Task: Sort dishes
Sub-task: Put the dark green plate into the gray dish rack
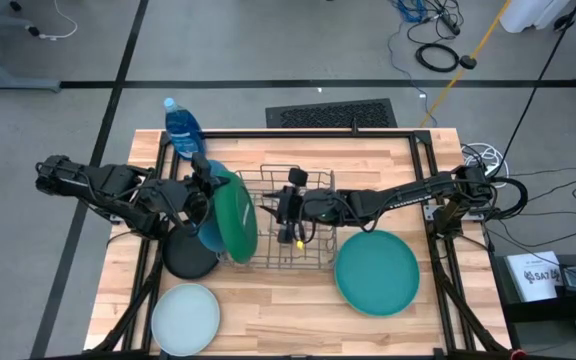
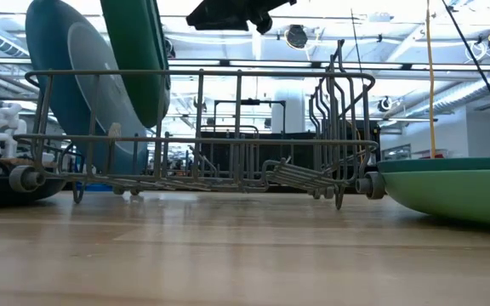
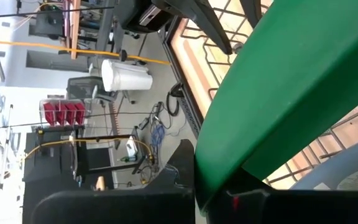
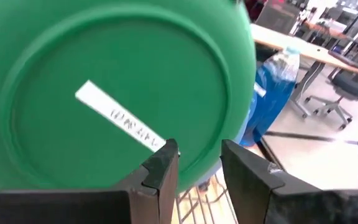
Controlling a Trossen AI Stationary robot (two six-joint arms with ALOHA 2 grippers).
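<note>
My left gripper is shut on the dark green plate, which stands on edge over the left end of the grey wire rack. Behind it the large blue plate stands on its rim inside the rack. My right gripper hovers open above the rack's middle, facing the green plate's underside, with nothing between its fingers. The black plate, the pale plate and the light green plate lie flat on the table. My left gripper pinches the dark green plate's rim between its two fingers, on the plate's upper left side. The fingers come from the table's left, slanting down. The plate hangs on edge and tilted, its lower edge above the rack's floor.
A blue soap bottle stands at the table's far left, behind the rack. The light green plate lies close to the rack's right end. Bare wood shows along the near edge between the pale and light green plates.
</note>
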